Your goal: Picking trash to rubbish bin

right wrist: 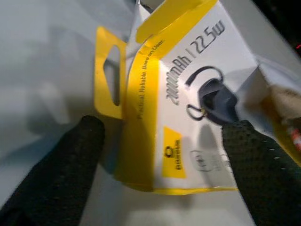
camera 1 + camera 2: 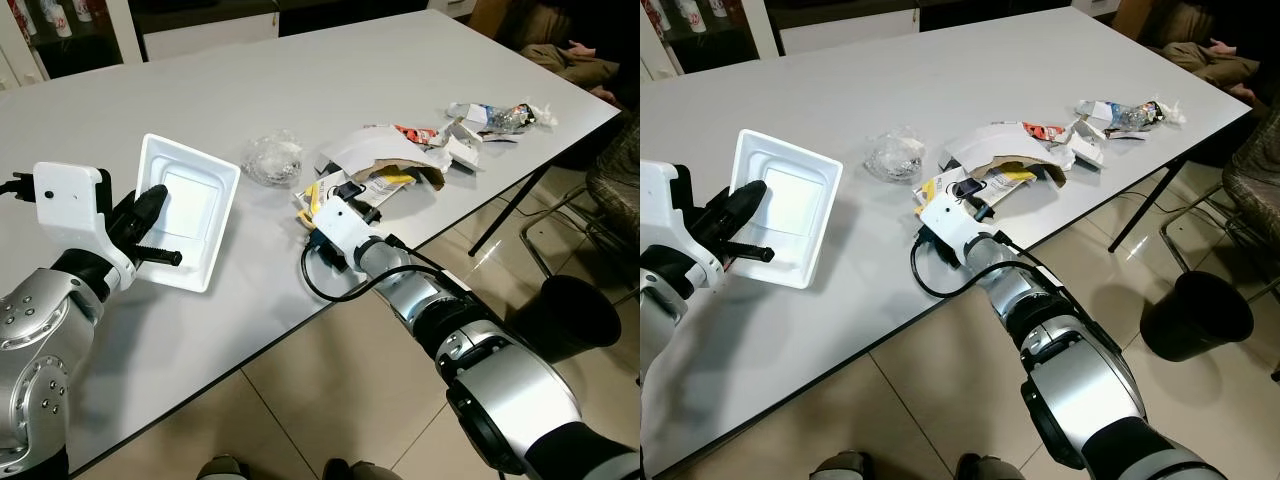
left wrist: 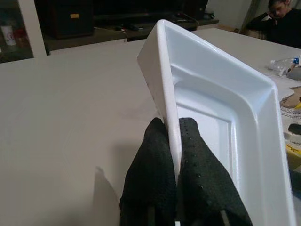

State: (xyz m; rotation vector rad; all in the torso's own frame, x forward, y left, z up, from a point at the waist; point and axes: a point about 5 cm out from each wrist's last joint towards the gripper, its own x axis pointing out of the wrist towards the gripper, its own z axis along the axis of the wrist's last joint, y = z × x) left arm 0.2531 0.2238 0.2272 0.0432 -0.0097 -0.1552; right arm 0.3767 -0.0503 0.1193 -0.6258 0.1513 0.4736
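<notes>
While your left hand [image 2: 150, 225] pinches the white foam tray [image 2: 185, 210] by its rim, your right hand [image 1: 160, 155] straddles the yellow-and-white package [image 1: 174, 103] with fingers wide, so nothing has reached the black bin [image 2: 1195, 315] yet.

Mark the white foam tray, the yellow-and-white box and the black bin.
white foam tray [image 2: 190, 205]: left eye view, on its flat inner floor.
yellow-and-white box [image 1: 188, 117]: right wrist view, on its printed white face.
black bin [image 2: 1196, 316]: right eye view, on its outer wall.
</notes>
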